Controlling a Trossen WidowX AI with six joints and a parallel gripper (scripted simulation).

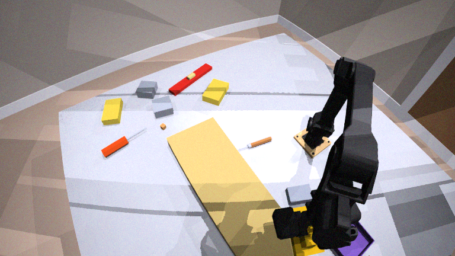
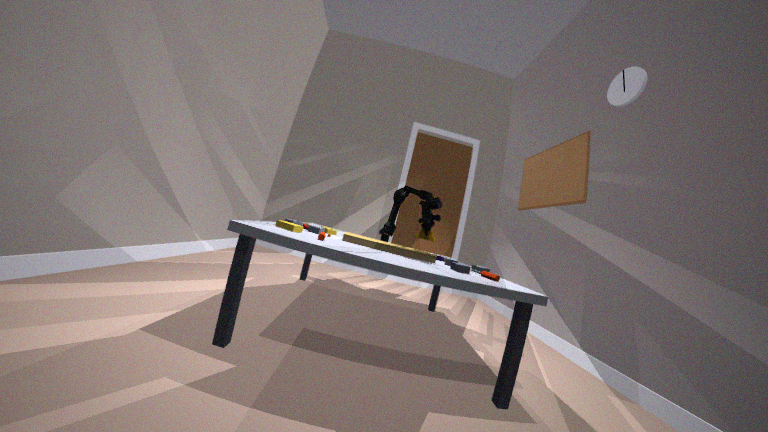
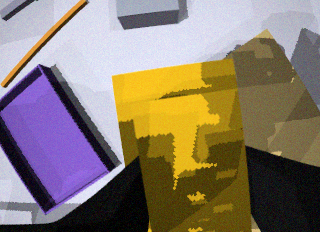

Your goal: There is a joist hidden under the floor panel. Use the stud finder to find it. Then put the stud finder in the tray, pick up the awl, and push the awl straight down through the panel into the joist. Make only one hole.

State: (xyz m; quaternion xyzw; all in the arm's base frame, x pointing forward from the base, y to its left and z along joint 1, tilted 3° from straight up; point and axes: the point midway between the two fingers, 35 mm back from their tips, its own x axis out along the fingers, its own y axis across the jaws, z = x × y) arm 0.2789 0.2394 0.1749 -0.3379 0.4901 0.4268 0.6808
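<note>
Yellow, block-like stud finder [image 1: 307, 243] [image 2: 424, 235] [image 3: 185, 107], probably light, stiff plastic, best pinched by its upright grip: my black two-fingered gripper [image 1: 310, 231] [image 2: 428, 228] has closed on it. It hangs beneath my hand, above the table, near the purple rectangular tray [image 1: 368, 239] [image 3: 82, 119].

In the top view, a red spirit level [image 1: 198, 72] and an orange-handled screwdriver [image 1: 115, 146] lie at left; in the exterior view, a wall clock [image 2: 626, 86] hangs upper right.

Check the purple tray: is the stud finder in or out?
Out: the yellow stud finder is in the tool, beside the purple tray.
</note>
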